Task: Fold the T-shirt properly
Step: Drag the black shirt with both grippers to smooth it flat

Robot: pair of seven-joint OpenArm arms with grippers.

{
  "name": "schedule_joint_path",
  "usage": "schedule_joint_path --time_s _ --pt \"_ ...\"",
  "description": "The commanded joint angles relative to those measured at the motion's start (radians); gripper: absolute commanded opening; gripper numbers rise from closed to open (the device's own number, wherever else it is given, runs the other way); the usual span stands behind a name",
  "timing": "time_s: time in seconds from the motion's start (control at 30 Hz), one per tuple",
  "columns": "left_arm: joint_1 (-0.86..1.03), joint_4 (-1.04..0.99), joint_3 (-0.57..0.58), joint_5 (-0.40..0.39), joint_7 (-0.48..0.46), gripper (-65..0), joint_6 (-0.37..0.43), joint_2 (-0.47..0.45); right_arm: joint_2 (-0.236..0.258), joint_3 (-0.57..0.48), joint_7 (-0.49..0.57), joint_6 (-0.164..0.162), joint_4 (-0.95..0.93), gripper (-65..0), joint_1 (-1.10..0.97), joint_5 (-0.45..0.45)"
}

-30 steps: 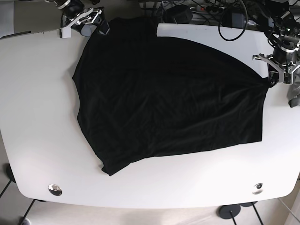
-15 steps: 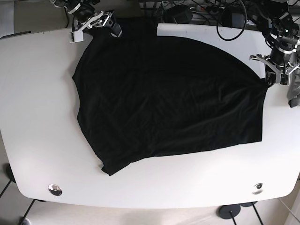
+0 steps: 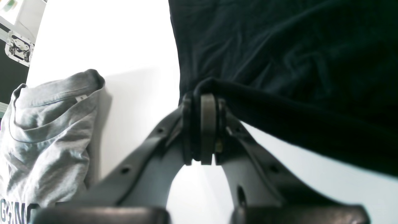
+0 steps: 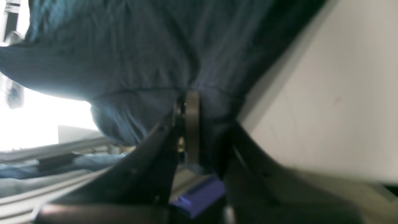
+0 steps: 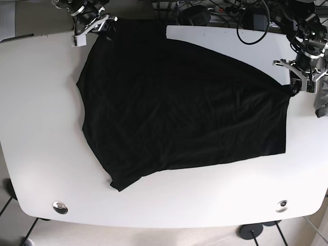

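Observation:
A black T-shirt (image 5: 179,102) lies spread flat over the white table (image 5: 41,118). My left gripper (image 5: 296,86) is at the table's right edge, shut on the shirt's right corner; the left wrist view shows its pads (image 3: 207,124) pinching a fold of dark cloth (image 3: 279,62). My right gripper (image 5: 100,24) is at the far left corner of the table, shut on the shirt's top edge; the right wrist view shows cloth (image 4: 140,62) bunched between its pads (image 4: 192,124).
A folded grey T-shirt (image 3: 46,133) lies beside my left gripper, at the table's right edge (image 5: 322,108). Cables and black devices (image 5: 236,15) crowd the far edge. Two round metal fittings (image 5: 60,207) sit near the front edge.
My right gripper has moved down and shut on the shirt's top edge. The left gripper has stayed in place, still shut on the cloth.

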Motion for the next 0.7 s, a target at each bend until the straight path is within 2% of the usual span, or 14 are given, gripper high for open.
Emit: schedule_joint_path --time_s 0.03,0.1,0.23,0.3,0.47,0.53,0.7 --pt "0.000 0.020 -0.011 -0.019 -0.023 -65.0 0.006 -0.014 0.004 0.005 0.008 0.007 0.069 -63.4 -0.044 0.010" --pt "0.004 0.036 -0.013 -0.028 -0.023 -65.0 0.006 -0.011 0.004 0.005 0.008 0.007 0.138 -63.6 -0.074 0.010" --pt "0.043 0.079 -0.065 -0.169 -0.023 -65.0 0.006 -0.006 0.004 0.005 0.008 0.007 0.235 -63.6 -0.106 0.010" --pt "0.043 0.079 -0.071 -0.206 -0.023 -65.0 0.006 -0.006 0.004 0.005 0.008 0.007 0.247 -63.6 -0.100 0.010" --pt "0.007 0.072 -0.068 -0.209 -0.023 -65.0 0.006 -0.014 0.014 0.005 -0.011 0.002 0.233 -63.6 0.034 0.010" --pt "-0.032 0.033 -0.068 -0.208 -0.023 -65.0 0.006 -0.015 0.036 0.005 -0.063 -0.027 0.218 -63.6 0.118 0.010" --pt "-0.125 -0.118 -0.043 -0.192 -0.023 -65.0 0.006 -0.051 0.044 0.004 -0.095 -0.037 0.111 -63.6 0.289 0.009"
